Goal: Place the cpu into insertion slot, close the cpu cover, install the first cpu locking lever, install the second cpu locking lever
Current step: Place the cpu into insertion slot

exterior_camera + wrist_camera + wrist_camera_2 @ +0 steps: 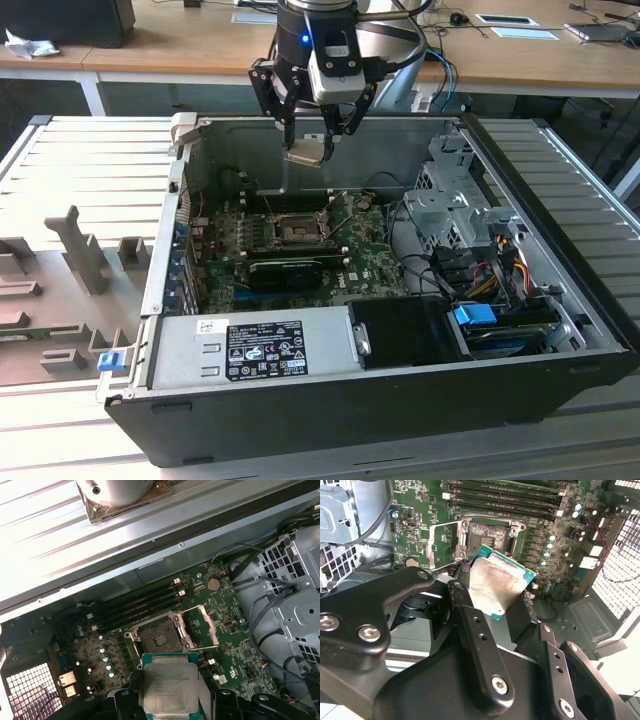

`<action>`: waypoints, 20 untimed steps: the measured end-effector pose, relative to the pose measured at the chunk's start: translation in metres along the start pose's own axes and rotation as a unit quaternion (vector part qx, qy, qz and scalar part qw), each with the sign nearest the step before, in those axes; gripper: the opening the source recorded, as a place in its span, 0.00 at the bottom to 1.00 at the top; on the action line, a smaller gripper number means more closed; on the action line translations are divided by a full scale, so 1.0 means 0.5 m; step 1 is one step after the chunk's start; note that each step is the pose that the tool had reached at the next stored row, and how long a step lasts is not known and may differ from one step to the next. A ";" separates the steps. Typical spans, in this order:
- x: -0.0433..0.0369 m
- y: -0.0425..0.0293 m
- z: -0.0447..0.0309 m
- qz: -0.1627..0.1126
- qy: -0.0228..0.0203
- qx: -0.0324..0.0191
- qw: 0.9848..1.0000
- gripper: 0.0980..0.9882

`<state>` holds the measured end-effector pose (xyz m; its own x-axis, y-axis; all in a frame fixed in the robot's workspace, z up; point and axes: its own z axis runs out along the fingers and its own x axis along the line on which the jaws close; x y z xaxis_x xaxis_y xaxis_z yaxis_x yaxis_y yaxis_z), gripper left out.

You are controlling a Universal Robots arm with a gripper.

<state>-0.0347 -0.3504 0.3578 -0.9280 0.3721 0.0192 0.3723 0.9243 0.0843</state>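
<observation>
The jaws of the gripper [312,138] are closed part-way on the cpu [304,154], gripping it by two opposite edges; in the second wrist view the black fingers [470,630] press against its sides, and its pale, smudged metal top with a green rim faces the camera. The chip hangs in the air above the insertion slot [297,232], well clear of it and touching nothing but the jaws; in the first wrist view it sits just short of the slot's near edge. The slot lies uncovered, its square bed of contacts bare. The cpu cover [211,626] stands swung open at one side of the slot, hinged there; its large square window shows the board behind it. On a side of the slot next to the cover's side, a row of long dark memory sticks [135,607] runs parallel to the slot's edge. The green motherboard [355,255] spreads around the slot on every side; in the exterior view a black card [285,270] lies on the board just beside the slot, toward the viewer. Farther from the slot that way, a grey power supply [250,345] lies along the near wall of the open computer case [330,425]. The case rests on a grey ribbed table [80,160].
</observation>
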 end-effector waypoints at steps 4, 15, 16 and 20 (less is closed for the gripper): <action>0.000 0.000 0.000 0.007 -0.001 0.000 1.000 0.49; 0.000 0.000 0.002 0.026 -0.002 -0.001 1.000 0.49; 0.000 0.000 0.002 0.027 -0.002 -0.001 1.000 0.49; 0.000 0.000 0.002 0.033 -0.003 -0.001 0.999 0.49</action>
<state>-0.0347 -0.3504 0.3567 -0.9015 0.4324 0.0192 0.4324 0.8978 0.0842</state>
